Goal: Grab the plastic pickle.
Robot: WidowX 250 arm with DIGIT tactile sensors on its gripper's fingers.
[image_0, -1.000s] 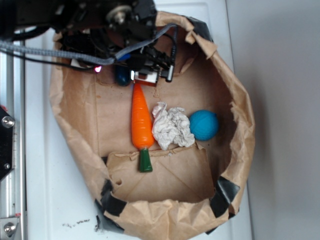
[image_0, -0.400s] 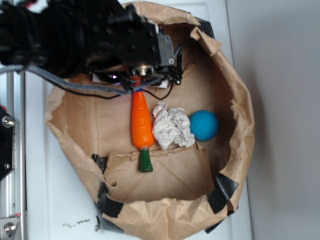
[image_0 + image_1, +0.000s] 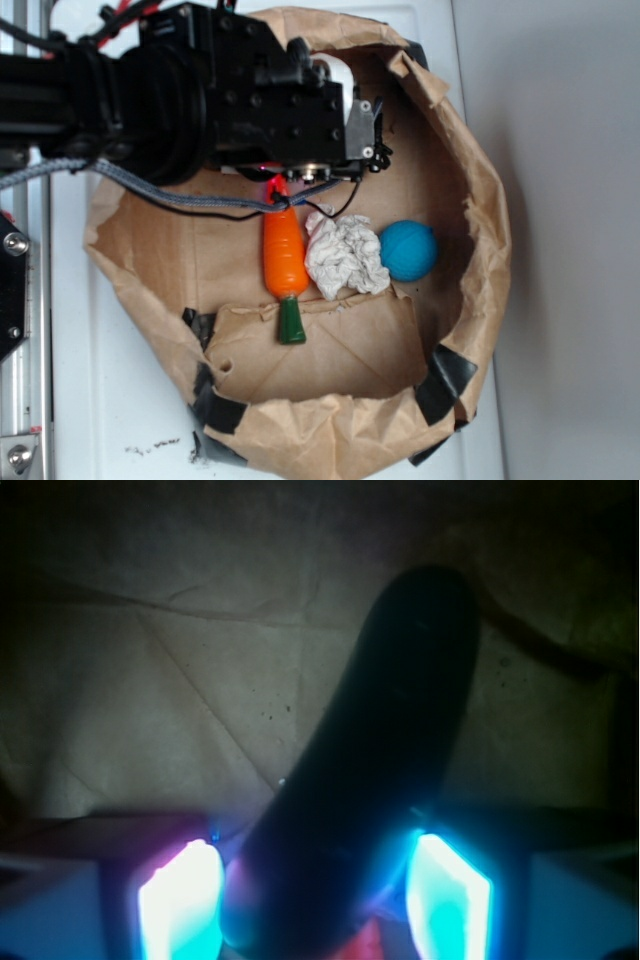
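Between the two glowing fingers (image 3: 180, 900) of the gripper (image 3: 315, 905), the plastic pickle (image 3: 370, 770) lies dark on the brown paper floor of the bag (image 3: 470, 300), its near end flanked by both pads, though whether they are pressing it or stand just clear cannot be told. Seen from outside, the black arm (image 3: 200, 100) covers the pickle, while the orange carrot (image 3: 283, 255), crumpled white paper (image 3: 343, 255) and blue ball (image 3: 408, 250) lie side by side nearby.
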